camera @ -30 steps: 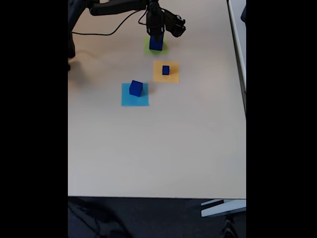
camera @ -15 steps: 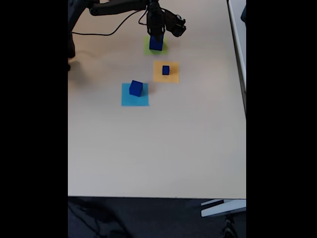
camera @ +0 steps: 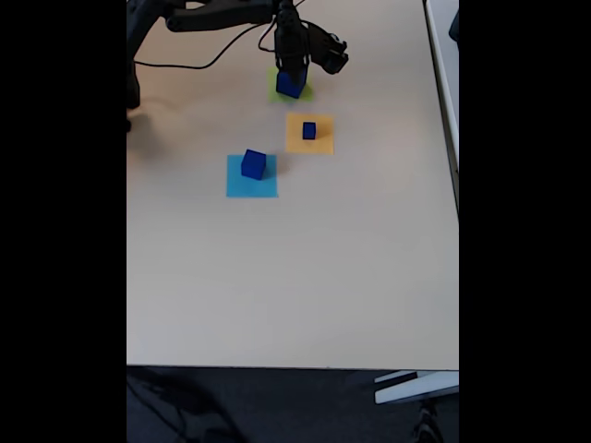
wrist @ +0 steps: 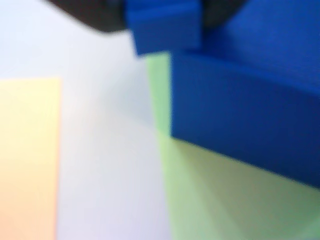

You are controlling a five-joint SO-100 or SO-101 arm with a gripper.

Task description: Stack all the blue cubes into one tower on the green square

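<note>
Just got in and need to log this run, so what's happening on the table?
A single robot arm has its gripper at the large blue cube on the green square, at the far end of the table. The jaws are clamped. The medium blue cube sits on the light blue square and the small blue cube on the orange square. Nothing is stacked yet.
</note>
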